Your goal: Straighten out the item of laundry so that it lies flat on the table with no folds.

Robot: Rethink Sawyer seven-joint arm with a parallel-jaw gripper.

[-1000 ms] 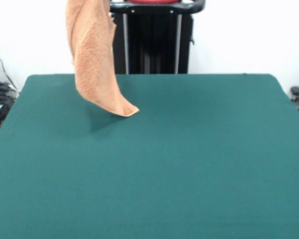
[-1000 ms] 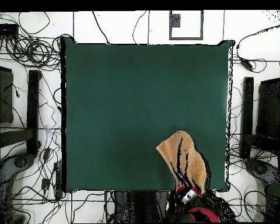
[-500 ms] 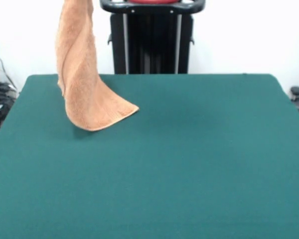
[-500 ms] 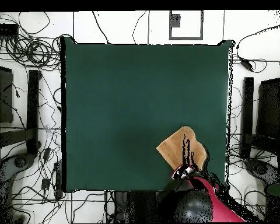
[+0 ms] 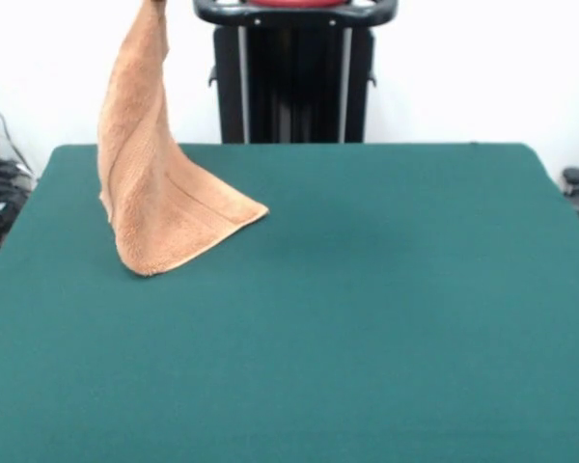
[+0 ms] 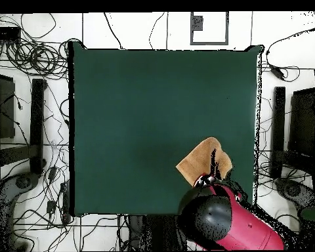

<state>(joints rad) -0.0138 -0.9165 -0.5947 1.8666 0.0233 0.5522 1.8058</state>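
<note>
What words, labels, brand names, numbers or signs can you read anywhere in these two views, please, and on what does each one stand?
No text can be read in either view.
The orange towel shows only woven bands, with no legible tag.
The green table is plain.
The red arm shows no legible marking.
The grey framed panel beyond the table's edge in the overhead view is too small to read.

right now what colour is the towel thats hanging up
Orange-tan terry towel, with a woven band near its lower edge; clearest in the front view.
</note>
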